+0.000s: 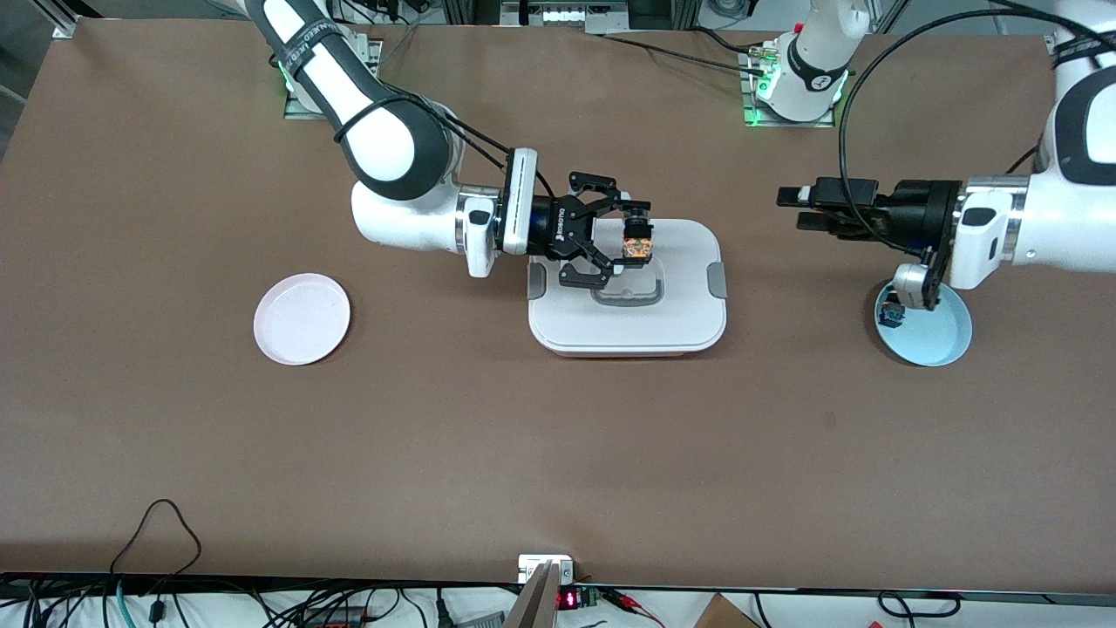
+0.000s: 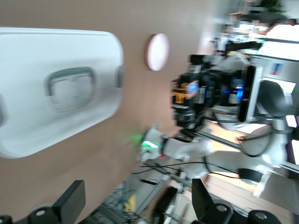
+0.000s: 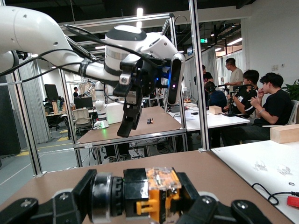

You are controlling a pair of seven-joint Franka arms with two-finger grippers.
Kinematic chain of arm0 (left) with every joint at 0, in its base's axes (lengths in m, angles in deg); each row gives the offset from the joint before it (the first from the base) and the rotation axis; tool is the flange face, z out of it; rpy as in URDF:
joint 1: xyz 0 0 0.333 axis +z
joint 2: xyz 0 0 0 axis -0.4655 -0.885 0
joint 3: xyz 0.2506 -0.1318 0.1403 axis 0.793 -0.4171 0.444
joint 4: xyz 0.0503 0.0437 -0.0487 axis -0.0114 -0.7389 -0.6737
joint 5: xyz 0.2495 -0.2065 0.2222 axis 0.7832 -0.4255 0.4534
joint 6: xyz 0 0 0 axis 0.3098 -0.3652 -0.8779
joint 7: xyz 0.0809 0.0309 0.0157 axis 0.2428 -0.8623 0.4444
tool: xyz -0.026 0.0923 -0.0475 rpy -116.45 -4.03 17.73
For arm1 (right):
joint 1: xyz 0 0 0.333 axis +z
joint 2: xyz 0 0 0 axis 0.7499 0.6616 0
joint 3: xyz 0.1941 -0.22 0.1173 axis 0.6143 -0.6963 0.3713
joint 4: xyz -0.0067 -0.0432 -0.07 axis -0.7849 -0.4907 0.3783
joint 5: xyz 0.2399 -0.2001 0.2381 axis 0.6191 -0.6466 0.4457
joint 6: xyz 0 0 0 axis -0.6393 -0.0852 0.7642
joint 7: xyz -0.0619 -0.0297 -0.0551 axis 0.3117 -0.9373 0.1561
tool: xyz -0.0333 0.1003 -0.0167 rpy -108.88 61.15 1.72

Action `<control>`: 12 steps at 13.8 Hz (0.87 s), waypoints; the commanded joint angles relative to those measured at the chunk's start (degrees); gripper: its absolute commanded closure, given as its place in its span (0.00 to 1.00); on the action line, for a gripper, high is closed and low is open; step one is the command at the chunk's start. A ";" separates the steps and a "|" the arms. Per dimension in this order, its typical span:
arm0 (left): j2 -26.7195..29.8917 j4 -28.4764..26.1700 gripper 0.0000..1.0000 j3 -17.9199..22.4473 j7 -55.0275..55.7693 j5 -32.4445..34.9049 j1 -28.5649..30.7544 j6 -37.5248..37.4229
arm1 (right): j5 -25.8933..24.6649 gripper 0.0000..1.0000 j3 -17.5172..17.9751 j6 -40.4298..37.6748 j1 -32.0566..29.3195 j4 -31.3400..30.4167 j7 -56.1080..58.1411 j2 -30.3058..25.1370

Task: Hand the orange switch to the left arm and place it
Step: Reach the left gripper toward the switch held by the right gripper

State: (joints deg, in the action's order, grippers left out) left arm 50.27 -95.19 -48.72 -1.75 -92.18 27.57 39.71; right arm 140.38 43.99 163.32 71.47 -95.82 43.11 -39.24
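Front view: the orange switch [image 1: 637, 242] is pinched in the right gripper [image 1: 629, 237], which is held over the box [image 1: 689, 305] in the middle of the tabletop [image 1: 558, 436]. The left gripper [image 1: 798, 209] moves spread wide above the tabletop between the box and a blue plate [image 1: 946, 340].

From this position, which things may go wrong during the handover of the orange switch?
1. The right gripper holds the orange switch over the box; if the grip slips, it would drop onto the lid.
2. The switch is small, so little of it is free for the open left gripper, which may miss it or hit the right gripper's fingers.
3. The left gripper moves above the table between the box and the blue plate; approaching low, it might strike the box.
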 commanded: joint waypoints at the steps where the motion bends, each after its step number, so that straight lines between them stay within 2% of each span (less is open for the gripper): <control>1: 0.10 -5.73 0.00 -0.30 -6.62 -10.01 0.09 3.37 | 1.52 1.00 -0.25 1.13 0.75 1.56 2.06 0.84; 2: 0.10 -7.48 0.00 -0.65 -8.91 -12.56 -0.35 4.96 | 1.52 1.00 -0.25 1.13 0.75 1.56 2.06 0.84; 5: -0.07 -14.25 0.00 -5.38 -14.72 -24.50 -0.79 9.87 | 1.52 1.00 -0.25 1.13 0.67 1.56 2.15 0.92; 6: -0.16 -14.88 0.00 -7.40 -16.56 -27.06 -0.88 11.81 | 1.43 1.00 -0.25 1.13 0.67 1.56 2.15 0.84; 9: -0.77 -14.80 0.01 -11.28 -19.29 -28.14 -0.97 16.74 | 1.43 1.00 -0.25 1.13 0.67 1.56 2.15 0.84; 11: -2.70 -14.53 0.05 -11.99 -24.55 -28.58 -0.97 16.92 | 1.52 0.99 -0.25 1.13 0.67 1.56 2.15 0.84; 12: -3.84 -14.36 0.08 -12.42 -26.49 -31.11 -1.23 16.84 | 1.52 1.00 -0.25 1.13 0.67 1.56 2.15 0.84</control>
State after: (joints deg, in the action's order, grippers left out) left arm 48.44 -109.44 -60.55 -22.90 -119.47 26.29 56.33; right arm 140.38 43.85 163.38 71.47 -95.80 43.23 -39.22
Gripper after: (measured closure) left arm 0.035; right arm 0.256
